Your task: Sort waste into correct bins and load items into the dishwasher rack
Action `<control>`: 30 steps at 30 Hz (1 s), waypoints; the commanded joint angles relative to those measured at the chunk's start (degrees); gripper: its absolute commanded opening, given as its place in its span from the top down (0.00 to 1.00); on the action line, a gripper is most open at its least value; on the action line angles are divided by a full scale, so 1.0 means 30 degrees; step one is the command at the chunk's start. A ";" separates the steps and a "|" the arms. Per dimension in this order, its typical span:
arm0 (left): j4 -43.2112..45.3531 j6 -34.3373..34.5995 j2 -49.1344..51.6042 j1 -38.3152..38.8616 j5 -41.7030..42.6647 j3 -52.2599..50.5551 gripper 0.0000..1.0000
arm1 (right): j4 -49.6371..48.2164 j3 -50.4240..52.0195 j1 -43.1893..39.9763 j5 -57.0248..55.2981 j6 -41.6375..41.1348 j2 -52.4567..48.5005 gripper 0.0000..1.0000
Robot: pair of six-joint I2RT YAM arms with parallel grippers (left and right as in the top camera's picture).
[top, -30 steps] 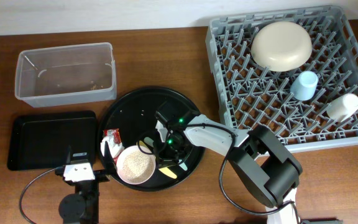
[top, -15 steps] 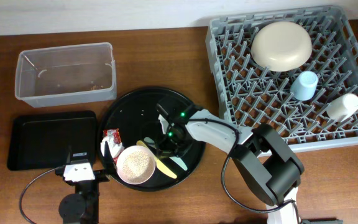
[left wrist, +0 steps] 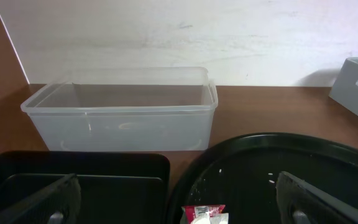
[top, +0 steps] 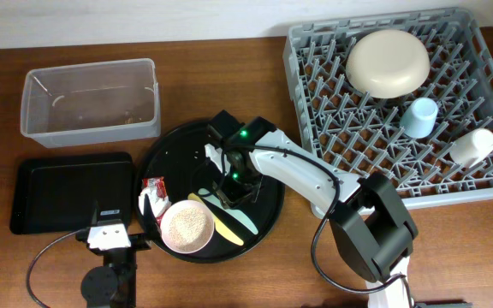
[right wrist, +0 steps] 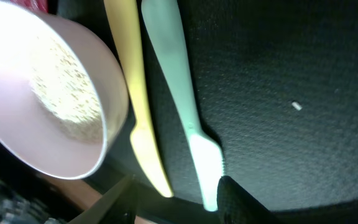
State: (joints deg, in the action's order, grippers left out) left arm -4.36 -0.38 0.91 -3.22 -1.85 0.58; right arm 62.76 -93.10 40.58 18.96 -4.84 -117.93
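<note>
Two flat things, the yellow utensil [right wrist: 132, 93] and the pale green utensil [right wrist: 180, 93], lie side by side just in front of our right gripper [right wrist: 178, 202], beside the small white bowl [right wrist: 17, 134] of rice grains [right wrist: 64, 93]. A second ago the gripper sat low over them, and now it has pulled back with its fingers apart and nothing in them. We think the grab failed, so both must still go to the dishwasher rack [top: 328, 111], well apart from the gripper.

No lettering can be read (red print on the wrapper [top: 152, 190] is blurred).
</note>
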 commanded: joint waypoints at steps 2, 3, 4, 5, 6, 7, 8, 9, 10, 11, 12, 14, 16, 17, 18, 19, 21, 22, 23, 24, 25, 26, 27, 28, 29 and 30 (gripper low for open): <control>-0.0146 -0.0153 -0.0080 0.0029 0.0211 -0.0015 0.01 | -0.0415 0.0233 -0.0051 -0.0729 0.2040 -0.0466 0.54; -0.0138 -0.0153 -0.0080 0.0029 0.0211 -0.0015 0.01 | -0.0408 0.0233 -0.0051 -0.0656 0.2040 -0.0634 0.55; -0.0146 -0.0153 -0.0080 0.0029 0.0211 -0.0015 0.01 | -0.0408 0.0233 -0.0051 -0.0554 0.2040 -0.0845 0.55; -0.0138 -0.0153 -0.0080 0.0029 0.0211 -0.0015 0.01 | -0.0408 0.0233 -0.0051 -0.0546 0.2040 -0.0984 0.54; -0.0146 -0.0153 -0.0080 0.0029 0.0211 -0.0015 0.01 | -0.0408 0.0226 -0.0051 -0.0546 0.2040 -0.1013 0.55; -0.0146 -0.0153 -0.0080 0.0029 0.0211 -0.0015 0.01 | -0.0401 0.0219 -0.0051 -0.0554 0.2040 -0.1013 0.53; -0.0146 -0.0153 -0.0080 0.0029 0.0211 -0.0015 0.01 | -0.0401 0.0197 -0.0058 -0.0554 0.2040 -0.0984 0.50; -0.0146 -0.0153 -0.0080 0.0029 0.0211 -0.0015 0.01 | -0.0408 0.0175 -0.0073 -0.0554 0.2047 -0.0954 0.49; -0.0146 -0.0153 -0.0080 0.0029 0.0211 -0.0015 0.01 | -0.0430 0.0175 -0.0073 -0.0554 0.2069 -0.0954 0.48; -0.0138 -0.0153 -0.0080 0.0029 0.0211 -0.0015 0.01 | -0.0437 0.0175 -0.0073 -0.0539 0.2229 -0.0954 0.47; -0.0138 -0.0153 -0.0080 0.0029 0.0211 -0.0015 0.01 | -0.0423 0.0175 -0.0066 -0.0423 0.2616 -0.0954 0.46; -0.0146 -0.0153 -0.0080 0.0029 0.0211 -0.0015 0.01 | -0.0240 0.0175 -0.0073 0.0160 0.3803 -0.0954 0.46; -0.0146 -0.0153 -0.0080 0.0029 0.0211 -0.0015 0.00 | -0.0197 0.0175 -0.0146 -0.0219 0.3978 -0.0954 0.46; -0.0146 -0.0153 -0.0080 0.0029 0.0211 -0.0015 0.01 | -0.0204 0.0175 -0.0219 -0.0277 0.3978 -0.0954 0.46; -0.0146 -0.0153 -0.0080 0.0029 0.0211 -0.0015 0.01 | -0.0197 0.0175 -0.0423 -0.0270 0.3985 -0.0954 0.46; -0.0146 -0.0153 -0.0080 0.0029 0.0211 -0.0015 0.01 | -0.0197 0.0175 -0.0539 -0.0270 0.3985 -0.0954 0.46; -0.0146 -0.0160 -0.0080 0.0029 0.0204 -0.0015 0.01 | -0.0204 0.0153 -0.0925 -0.0262 0.3978 -0.0918 0.46; -0.0146 -0.0153 -0.0080 0.0029 0.0204 -0.0015 0.01 | -0.0197 0.0102 -0.1093 -0.0248 0.3971 -0.0882 0.46; -0.0138 -0.0109 -0.0080 0.0029 0.0291 -0.0015 0.01 | -0.0189 0.0029 -0.1253 -0.0153 0.3971 -0.0816 0.46; -0.0138 -0.0087 -0.0080 0.0029 0.0517 -0.0015 0.01 | -0.0197 -0.0051 -0.1479 0.0153 0.3971 -0.0612 0.46; -0.0087 -0.0087 -0.0080 0.0029 0.0831 -0.0015 0.01 | -0.0197 -0.0153 -0.1647 0.0517 0.3971 -0.0408 0.46; 0.0138 -0.0087 -0.0080 0.0029 0.1158 -0.0015 0.01 | -0.0197 -0.0372 -0.1858 0.1027 0.3971 -0.0109 0.46; 0.0306 -0.0087 -0.0080 0.0029 0.1421 -0.0015 0.01 | -0.0197 -0.0612 -0.2055 0.1370 0.3963 0.0168 0.45; 0.0401 -0.0080 -0.0080 0.0029 0.1545 -0.0015 0.01 | -0.0204 -0.0867 -0.2208 0.1668 0.3949 0.0423 0.44; 0.0823 -0.0087 -0.0080 0.0029 0.2091 -0.0015 0.01 | -0.0211 -0.1246 -0.2412 0.1843 0.3708 0.0794 0.43; 0.1443 -0.0087 -0.0080 0.0029 0.2827 0.0000 0.01 | -0.0211 -0.1552 -0.2550 0.1916 0.3373 0.1093 0.42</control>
State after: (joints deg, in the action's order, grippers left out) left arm -3.18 -0.38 0.91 -3.22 0.71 0.58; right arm 62.28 -93.65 34.35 21.06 6.35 -120.11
